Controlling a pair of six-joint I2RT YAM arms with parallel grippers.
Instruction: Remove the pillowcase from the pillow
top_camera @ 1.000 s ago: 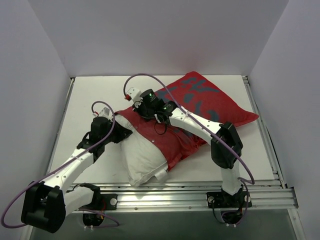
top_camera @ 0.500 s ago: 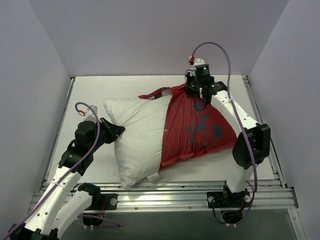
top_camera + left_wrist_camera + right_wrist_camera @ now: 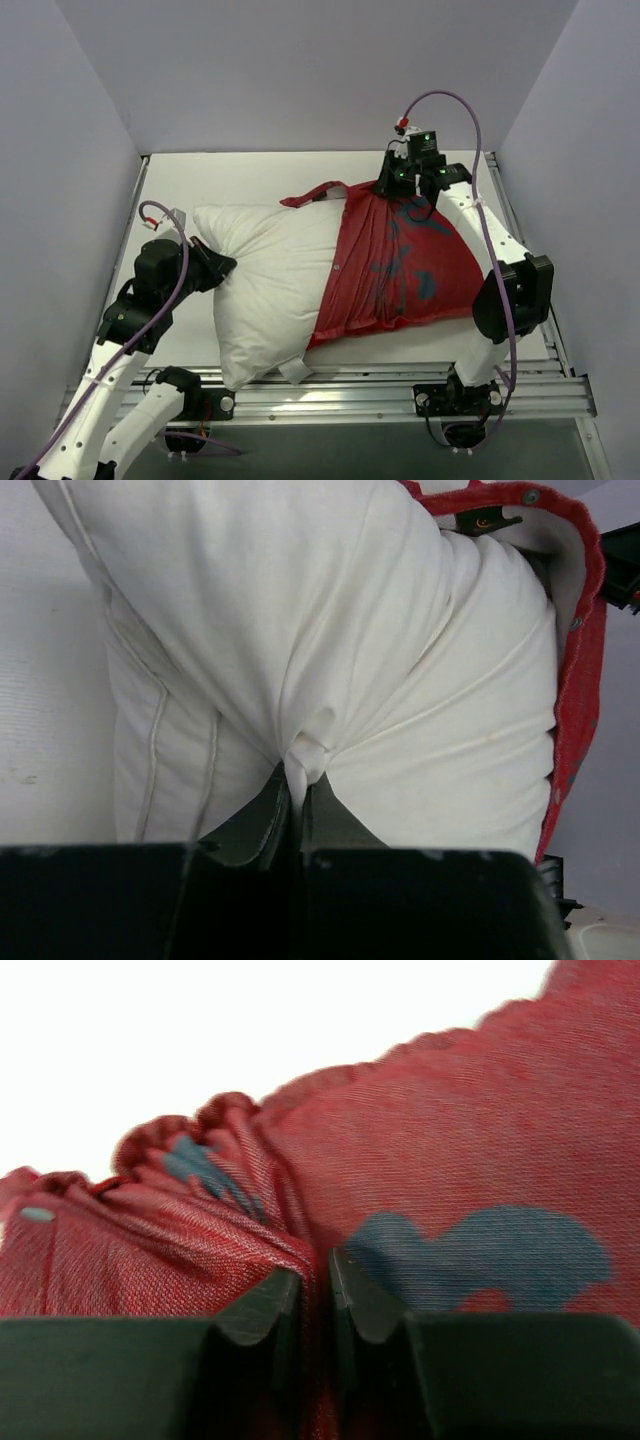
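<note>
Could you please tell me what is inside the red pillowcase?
The white pillow runs into the pillowcase at its snap-lined opening; its left part lies bare. How far the pillow reaches inside, and whether anything else is in there, the red fabric hides.

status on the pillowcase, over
Left gripper pinching pillow at its bare end. Right gripper clamped on pillowcase, roughly half the pillow bared. Nothing in the way.

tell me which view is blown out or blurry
Right wrist: the area above the pillowcase is blown out to flat white, and the cloth looks slightly soft. Left wrist: the pillow is sharp, with clear creases. Top: even light, only faint shadows.
</note>
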